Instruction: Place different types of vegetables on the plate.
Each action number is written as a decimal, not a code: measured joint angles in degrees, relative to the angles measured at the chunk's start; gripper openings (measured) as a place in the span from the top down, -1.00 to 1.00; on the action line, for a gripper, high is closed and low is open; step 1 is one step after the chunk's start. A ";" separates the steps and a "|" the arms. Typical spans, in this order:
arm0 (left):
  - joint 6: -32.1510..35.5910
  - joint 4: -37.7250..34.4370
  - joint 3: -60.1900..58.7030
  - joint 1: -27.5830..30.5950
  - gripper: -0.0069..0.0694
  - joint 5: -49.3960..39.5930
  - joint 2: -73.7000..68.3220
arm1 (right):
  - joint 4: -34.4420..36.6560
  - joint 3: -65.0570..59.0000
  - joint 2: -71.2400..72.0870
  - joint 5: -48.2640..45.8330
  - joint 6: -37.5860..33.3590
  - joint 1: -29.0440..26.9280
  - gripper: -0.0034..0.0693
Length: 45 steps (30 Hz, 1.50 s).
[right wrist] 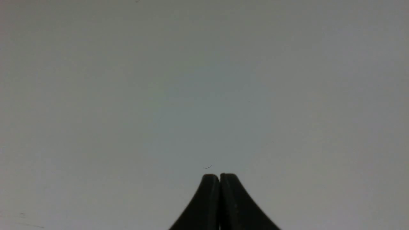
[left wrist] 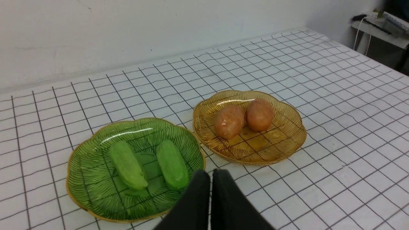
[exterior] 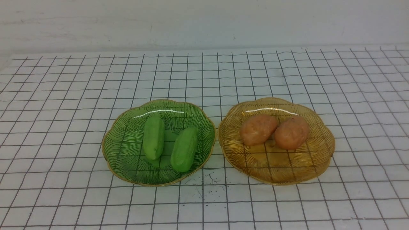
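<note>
Front view: no arms in sight. Both cucumbers lie on the green plate, side by side but not touching, and both potatoes sit pressed together on the amber plate. The plates nearly touch at their rims. So the sorting looks done to me; what's left is just keeping clear.

Left wrist view: the left gripper has its fingers pressed together, empty, hanging high above the table. I'd stay this high, since a nudged rim could roll the cucumbers.

Right wrist view: the right gripper is pinched closed too, nothing in it, facing a blank grey surface. Nothing to bump there.
</note>
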<state>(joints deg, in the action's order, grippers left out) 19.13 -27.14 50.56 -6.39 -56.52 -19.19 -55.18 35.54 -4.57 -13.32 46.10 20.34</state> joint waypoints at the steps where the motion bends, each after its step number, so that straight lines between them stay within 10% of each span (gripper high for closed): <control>1: 0.00 0.00 0.00 0.00 0.84 -0.11 0.00 | 0.00 0.00 0.00 0.00 0.00 0.00 0.94; 12: 4.11 5.99 -1.90 0.00 0.84 4.10 0.17 | 0.00 0.00 0.00 0.04 0.00 0.00 0.94; 30: -8.94 26.16 -44.68 4.03 0.84 32.37 19.78 | 0.00 -0.04 0.00 0.20 0.13 0.00 0.94; 45: -14.02 26.14 -51.92 4.09 0.84 34.04 19.78 | 0.00 -0.04 0.00 0.25 0.14 0.00 0.94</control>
<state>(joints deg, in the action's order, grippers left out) 5.11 -0.99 -1.37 -2.30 -22.47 0.60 -55.18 35.50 -4.57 -13.06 46.25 20.34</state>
